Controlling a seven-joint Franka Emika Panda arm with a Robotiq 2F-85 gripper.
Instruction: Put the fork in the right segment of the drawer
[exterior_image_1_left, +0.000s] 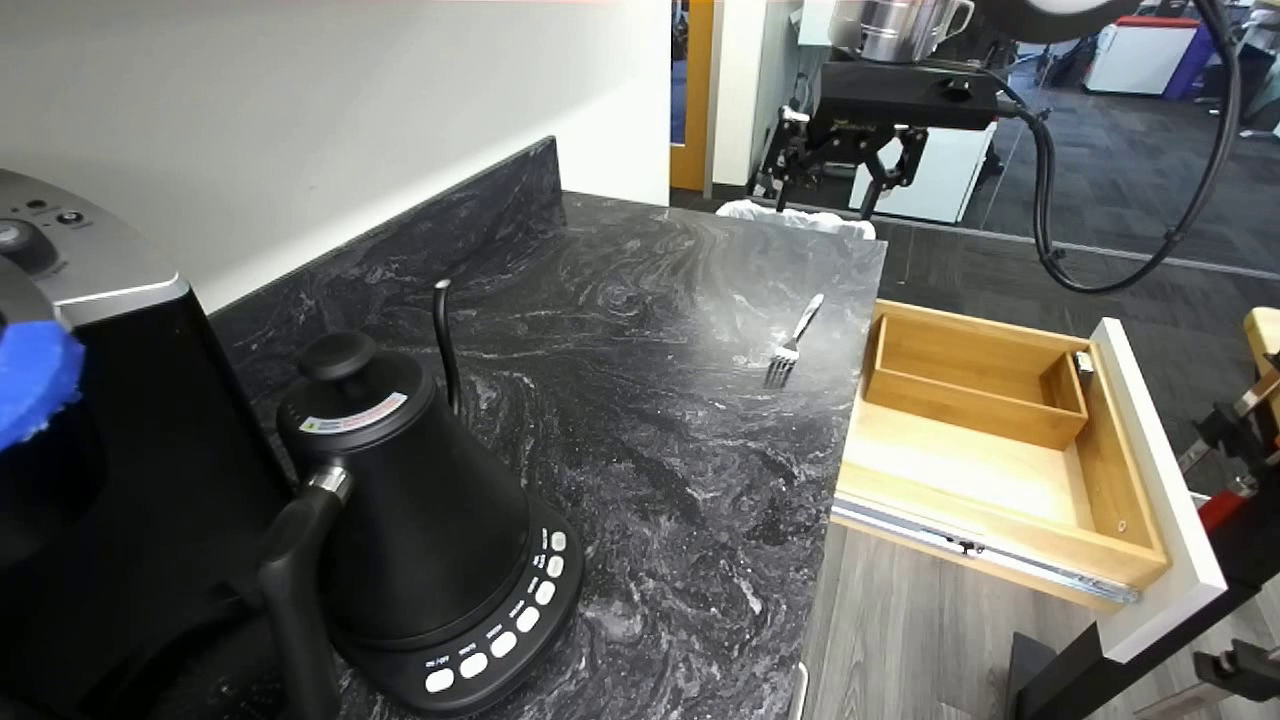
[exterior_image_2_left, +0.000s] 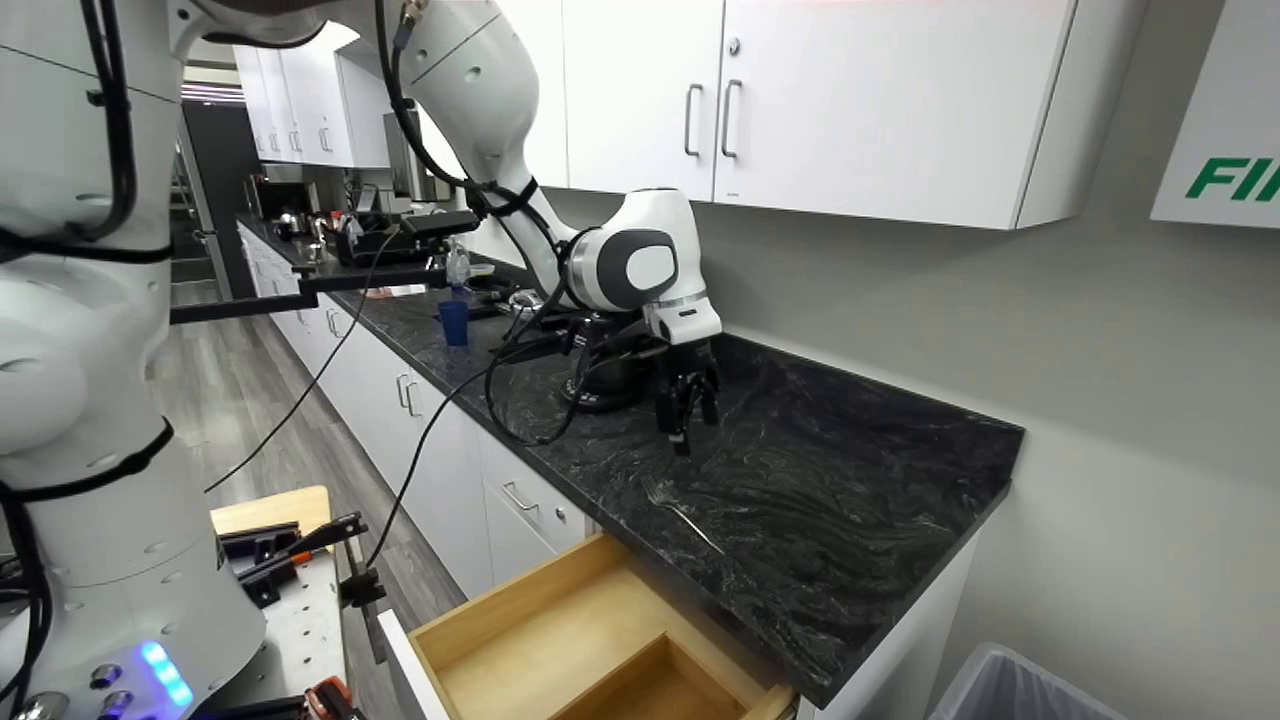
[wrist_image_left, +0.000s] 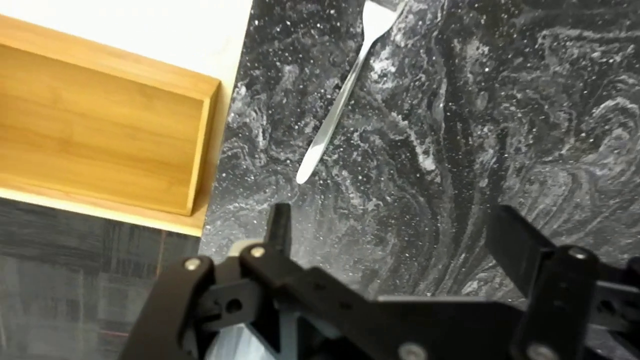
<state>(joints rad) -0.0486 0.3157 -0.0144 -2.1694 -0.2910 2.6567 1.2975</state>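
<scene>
Fork (wrist_image_left: 343, 95) lay on worktop (wrist_image_left: 425, 125), about 11 o'clock from end effector (wrist_image_left: 391, 222) in wrist view; jaws wide, nothing held. Likely light, stiff, slick; mid-handle pinch across its width looked best.

A dark marbled table (exterior_image_1_left: 690, 520) runs along the wall (exterior_image_1_left: 400, 100), with a matching upstand (exterior_image_1_left: 470, 210) on its back edge. A black gooseneck kettle (exterior_image_1_left: 430, 540) stands upright on its base (exterior_image_1_left: 460, 695), nearer that edge than the front, pale buttons (exterior_image_1_left: 503, 643) curving along the base. Beside it is a silver-and-black machine (exterior_image_1_left: 170, 450) with a knob (exterior_image_1_left: 35, 250). A blue cup (exterior_image_2_left: 453, 323) stands near the front edge. White wall cabinets (exterior_image_2_left: 880, 100) hang above the back edge, and a lined bin (exterior_image_2_left: 970, 680) sits low, just past the end edge.
</scene>
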